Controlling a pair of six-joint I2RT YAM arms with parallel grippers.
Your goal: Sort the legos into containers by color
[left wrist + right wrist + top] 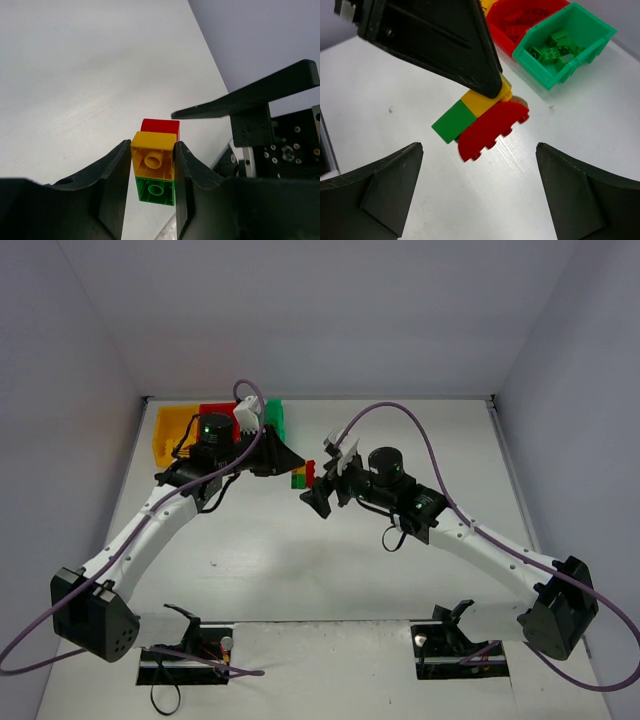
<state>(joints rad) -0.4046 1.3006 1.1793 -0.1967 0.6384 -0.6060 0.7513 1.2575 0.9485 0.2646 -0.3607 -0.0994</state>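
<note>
Top view: your left arm [215, 455] covers most of the red bin [216, 408] and part of the yellow bin [170, 430]; you cannot read their contents. The brick clump [303, 476] is too small there to tell how it joins.

Right wrist view: the left gripper's finger [445, 45] hides the yellow brick's [487, 100] top, and the top edge cuts off the red bin.

Left wrist view: the red brick [160, 125] sits mostly behind the yellow one.

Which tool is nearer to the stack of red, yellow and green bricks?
Left. The left tool is shut on the stack, a finger on either side of it. The right tool is open, pointed at the stack from close by, not touching it.
</note>
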